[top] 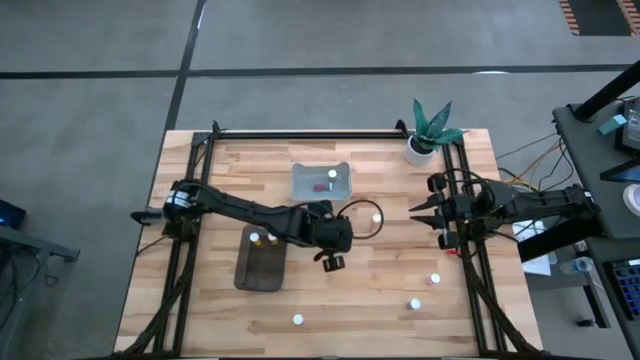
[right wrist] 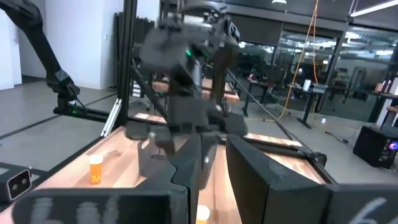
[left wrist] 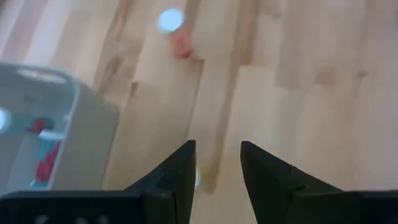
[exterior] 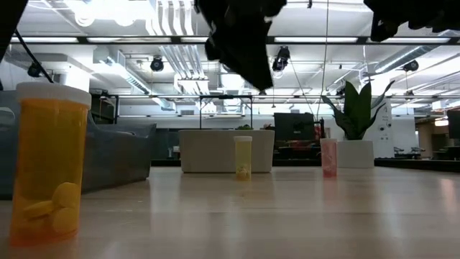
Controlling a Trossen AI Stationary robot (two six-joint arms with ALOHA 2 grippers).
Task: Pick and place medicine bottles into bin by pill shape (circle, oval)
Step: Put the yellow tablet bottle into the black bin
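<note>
Small white-capped medicine bottles stand on the wooden table: one right of centre (top: pixel 376 216), two at the near right (top: pixel 435 279) (top: pixel 415 303), one at the near edge (top: pixel 298 320). Two caps (top: pixel 262 238) show in the dark bin (top: pixel 258 272). The clear bin (top: pixel 300 170) holds a white cap and red pieces. My left gripper (top: pixel 333 250) (left wrist: pixel 217 165) is open above the table's centre, to the right of the dark bin, touching nothing. A pink-bodied bottle (left wrist: pixel 173 28) stands ahead of it. My right gripper (top: pixel 425 213) (right wrist: pixel 214 165) is nearly closed at the right edge.
A plant in a white pot (top: pixel 420 150) stands at the far right corner. In the low view an amber bottle with pills (exterior: pixel 50 165) stands close by at the left. A yellow bottle (exterior: pixel 243 157) and a pink one (exterior: pixel 328 157) stand farther off.
</note>
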